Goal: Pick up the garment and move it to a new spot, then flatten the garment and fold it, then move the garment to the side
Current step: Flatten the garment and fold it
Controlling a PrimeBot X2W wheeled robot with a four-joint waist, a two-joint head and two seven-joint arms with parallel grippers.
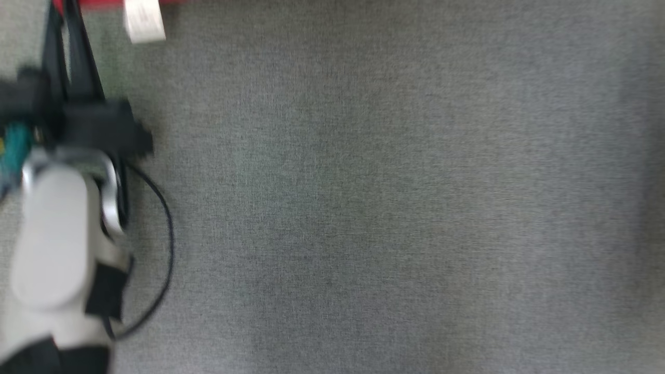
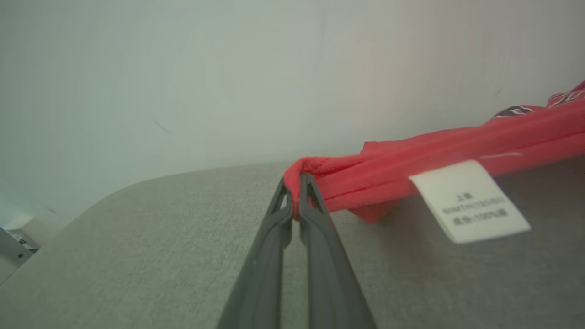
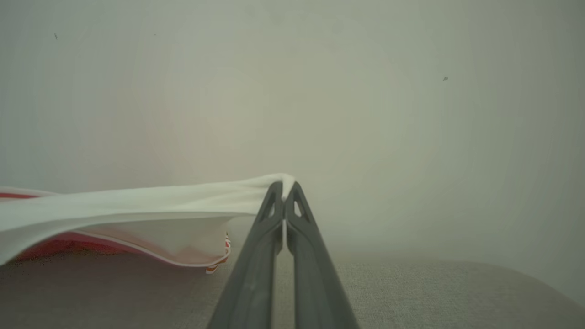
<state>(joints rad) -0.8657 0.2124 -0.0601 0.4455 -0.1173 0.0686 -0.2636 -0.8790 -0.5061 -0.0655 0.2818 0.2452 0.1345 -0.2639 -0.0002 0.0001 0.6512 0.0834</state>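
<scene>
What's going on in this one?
The robot holds a garment between both arms over a grey fabric surface. The left jaws are shut on its red edge near the white label. The right jaws are shut on a white part. At both grips the cloth looks lifted off the surface, so it is not yet laid flat.

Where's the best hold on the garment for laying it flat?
Grip the garment at two opposite ends, coming level, well above the grey surface, from the near side: left gripper pinches the bunched red end, right gripper the white end, and the cloth looks taut.
</scene>
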